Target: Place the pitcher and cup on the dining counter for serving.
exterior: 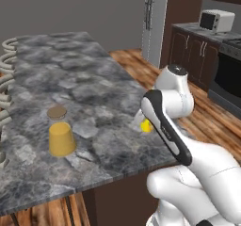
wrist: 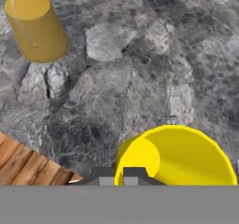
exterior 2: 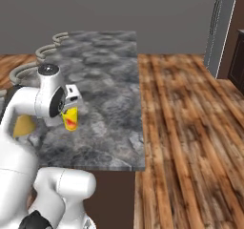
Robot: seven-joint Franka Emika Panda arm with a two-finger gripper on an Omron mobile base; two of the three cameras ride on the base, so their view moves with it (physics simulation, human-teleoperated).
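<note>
At the far left of the left base view we see thin metal stools (exterior: 5, 79) curving along the edge of the dining counter (exterior: 70, 65), its grey marbled top running away from us. Next comes the pitcher (exterior: 60, 133) — standing upright on the stone near the counter's near edge, brown lid on top, orange-yellow body below. To its right, well apart from it, the cup (exterior: 147, 125) shows as a bright yellow sliver behind our white arm, over the counter top, well in from its right-hand edge.

In the right base view the pitcher (exterior 2: 24, 126) peeks out at the left behind the arm, and the cup (exterior 2: 70, 118) hangs just under the gripper (exterior 2: 69, 109) above the stone. Whether it touches the top we cannot tell.

In the hand view the pitcher (wrist: 36, 27) sits upper left, and the cup (wrist: 179, 157) fills the lower right, its open mouth toward the camera. It appears held — the fingertips show at the bottom, close together on its rim.
</note>
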